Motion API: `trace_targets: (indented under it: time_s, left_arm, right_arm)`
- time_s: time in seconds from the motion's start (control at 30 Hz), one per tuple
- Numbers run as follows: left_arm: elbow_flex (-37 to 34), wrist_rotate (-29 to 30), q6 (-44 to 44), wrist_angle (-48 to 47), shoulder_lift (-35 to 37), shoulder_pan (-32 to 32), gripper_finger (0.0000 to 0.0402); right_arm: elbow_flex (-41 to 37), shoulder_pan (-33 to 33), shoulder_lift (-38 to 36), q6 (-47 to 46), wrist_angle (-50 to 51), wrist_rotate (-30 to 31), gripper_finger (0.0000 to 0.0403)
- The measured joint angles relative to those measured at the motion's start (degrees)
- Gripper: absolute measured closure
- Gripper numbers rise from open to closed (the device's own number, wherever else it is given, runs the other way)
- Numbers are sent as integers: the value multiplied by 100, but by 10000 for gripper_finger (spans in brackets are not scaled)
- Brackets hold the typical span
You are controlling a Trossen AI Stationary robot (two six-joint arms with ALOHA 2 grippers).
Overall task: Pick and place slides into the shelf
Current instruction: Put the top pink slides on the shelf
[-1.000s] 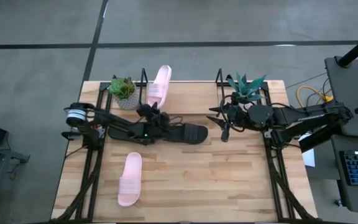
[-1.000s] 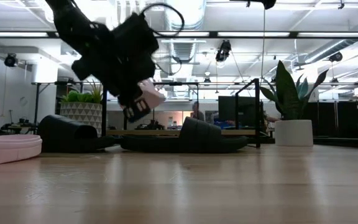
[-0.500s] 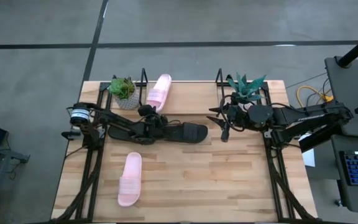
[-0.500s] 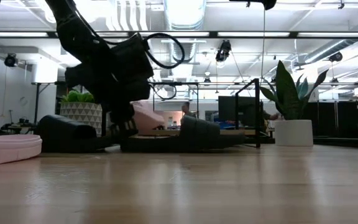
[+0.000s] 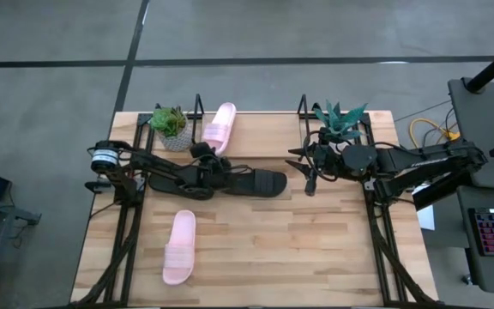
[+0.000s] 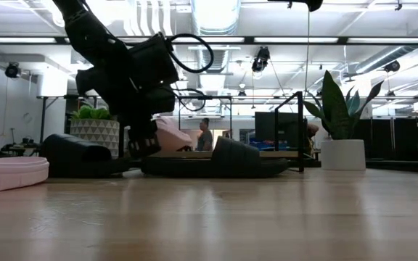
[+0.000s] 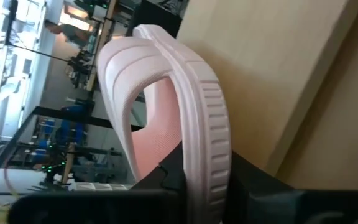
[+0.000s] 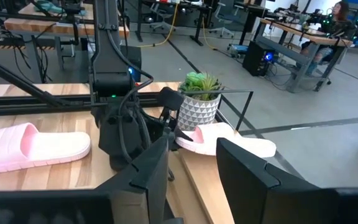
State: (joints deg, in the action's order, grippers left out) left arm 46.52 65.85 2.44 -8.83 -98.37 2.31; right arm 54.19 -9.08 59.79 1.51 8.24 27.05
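Note:
My left gripper (image 5: pixel 207 157) is beginning to open on a pale pink slide (image 5: pixel 219 124) that reaches from it toward the far edge, between the shelf's two end frames (image 5: pixel 197 107). The slide shows low behind the gripper in the low view (image 6: pixel 174 136). Two black slides lie sole-down on the table in front of the shelf (image 6: pixel 300 130): one is right of the gripper (image 5: pixel 260 183) and one is mostly under my left arm (image 6: pixel 78 156). A second pink slide (image 5: pixel 179 246) lies flat near the front left. My right gripper (image 5: pixel 309 176) is open and empty beside the right end frame. My left gripper has the pink slide's near end (image 7: pixel 205 186) between its two fingers, one finger (image 7: pixel 160 180) on the footbed side and the other on the underside. The fingers come roughly level from the table's near left, along the slide. Whether its far end rests on the shelf, I cannot tell.
Two potted plants stand by the shelf's ends, one at the left (image 5: pixel 170 124) and one at the right (image 5: pixel 340 118). The arms' black frames run along both table sides. Bare wood lies in the table's middle and front right. People show in the room beyond.
My left gripper has gone down with the pink slide, staying above the black slides by the shelf. The slide has come a little toward the near edge and lower. The gripper has begun to open on it.

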Motion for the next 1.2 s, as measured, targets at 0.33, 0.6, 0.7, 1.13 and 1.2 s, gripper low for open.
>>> trace_targets:
  time_s: [0.33,0.6,0.7,1.13,1.2]
  left_arm:
    - [32,-1004,139,-134,76,195,255]
    - [76,-2451,298,-384,593,377,178]
    - [76,-2691,305,-673,836,411,164]
    - [68,-3558,786,-664,1741,402,157]
    - [38,-3163,1035,-505,1773,400,157]
  right_arm:
    - [0,0,0,-1,3,0,271]
    - [0,0,0,-1,4,-2,277]
    - [0,0,-2,-1,6,-2,279]
    - [0,0,-2,-1,51,-2,280]
    - [0,0,-2,-1,52,-2,280]
